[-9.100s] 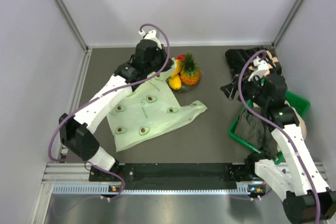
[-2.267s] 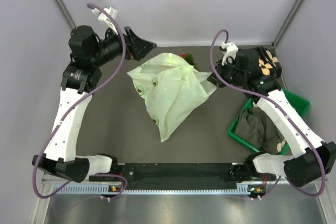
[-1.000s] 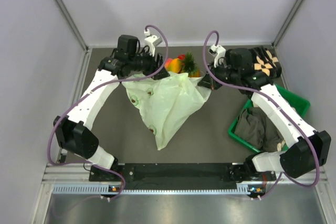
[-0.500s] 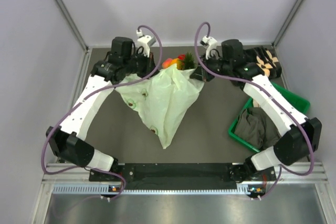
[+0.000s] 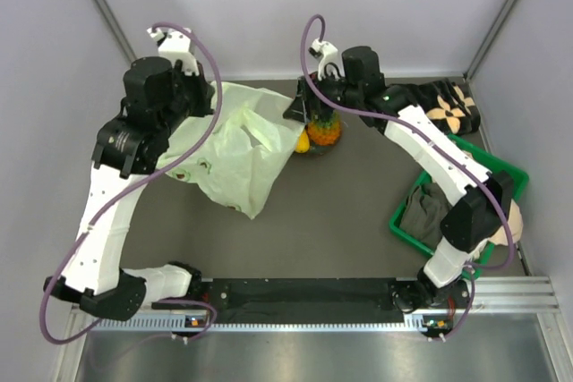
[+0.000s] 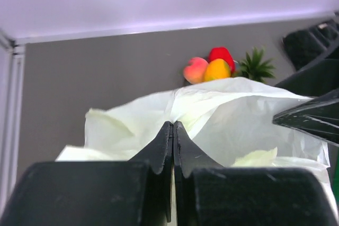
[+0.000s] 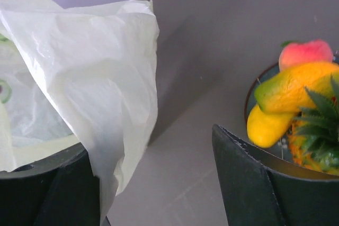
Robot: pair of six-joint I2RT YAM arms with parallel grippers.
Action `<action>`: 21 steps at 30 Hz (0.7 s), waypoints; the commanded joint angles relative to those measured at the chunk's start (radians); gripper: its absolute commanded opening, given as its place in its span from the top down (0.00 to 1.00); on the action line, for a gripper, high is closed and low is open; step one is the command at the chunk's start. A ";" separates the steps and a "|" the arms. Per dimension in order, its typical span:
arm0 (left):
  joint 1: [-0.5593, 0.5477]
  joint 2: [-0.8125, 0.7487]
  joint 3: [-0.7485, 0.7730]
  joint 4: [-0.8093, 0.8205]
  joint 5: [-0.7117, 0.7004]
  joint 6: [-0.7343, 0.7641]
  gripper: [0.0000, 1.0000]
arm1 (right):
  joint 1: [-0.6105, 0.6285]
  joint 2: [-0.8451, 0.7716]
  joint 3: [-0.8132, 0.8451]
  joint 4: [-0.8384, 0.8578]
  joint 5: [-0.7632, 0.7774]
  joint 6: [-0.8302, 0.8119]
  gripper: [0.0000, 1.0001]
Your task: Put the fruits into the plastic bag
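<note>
Bag (image 5: 235,151) dragged left in last half sec, still stretched between both arms. Left gripper (image 6: 173,129) pulled back up and left, bag edge pinched tight. Right gripper (image 5: 304,114) swung left over fruits (image 5: 305,140), jaws now wide apart, bag edge just draped over one finger. Pineapple (image 5: 326,130) back in plain sight.

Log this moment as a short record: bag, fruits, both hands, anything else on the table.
bag: large pale green translucent plastic bag, held up by one edge, beside the fruits
fruits: small toy fruits piled on a small round grey plate, outside the bag
left hand: shut on the bag's film
right hand: open, bag film draped over one finger, fruits next to the other
other: green basket holding dark clothes
</note>
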 commanded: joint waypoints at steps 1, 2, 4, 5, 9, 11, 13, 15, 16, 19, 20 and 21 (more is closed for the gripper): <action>-0.002 -0.044 0.010 0.027 -0.161 -0.052 1.00 | 0.009 -0.016 0.095 0.055 0.009 0.027 0.28; -0.002 -0.052 0.003 0.050 -0.171 -0.060 1.00 | 0.009 -0.021 0.096 0.051 0.011 0.026 0.28; -0.002 -0.058 -0.026 0.071 -0.200 -0.081 1.00 | 0.007 -0.027 0.090 0.034 0.013 0.012 0.28; -0.002 -0.061 -0.036 0.090 -0.207 -0.089 1.00 | 0.009 -0.036 0.084 0.025 0.013 0.008 0.28; -0.002 -0.063 -0.088 0.152 -0.228 -0.139 1.00 | 0.012 -0.073 0.015 -0.012 -0.003 -0.019 0.28; -0.002 -0.066 -0.112 0.188 -0.231 -0.159 1.00 | 0.024 -0.099 -0.046 -0.023 0.000 -0.028 0.28; -0.002 -0.063 -0.143 0.229 -0.233 -0.176 1.00 | 0.036 -0.139 -0.108 -0.026 0.006 -0.031 0.27; -0.003 -0.058 -0.174 0.248 -0.221 -0.205 1.00 | 0.056 -0.172 -0.155 -0.038 0.017 -0.031 0.27; -0.002 -0.058 -0.183 0.269 -0.216 -0.215 1.00 | 0.064 -0.182 -0.166 -0.043 0.020 -0.022 0.27; -0.003 -0.057 -0.214 0.298 -0.217 -0.242 1.00 | 0.105 -0.220 -0.188 -0.086 0.052 -0.026 0.27; -0.003 -0.055 -0.215 0.298 -0.219 -0.247 1.00 | 0.116 -0.235 -0.192 -0.096 0.074 -0.023 0.25; -0.003 -0.055 -0.212 0.300 -0.219 -0.247 1.00 | 0.121 -0.252 -0.203 -0.104 0.110 -0.017 0.23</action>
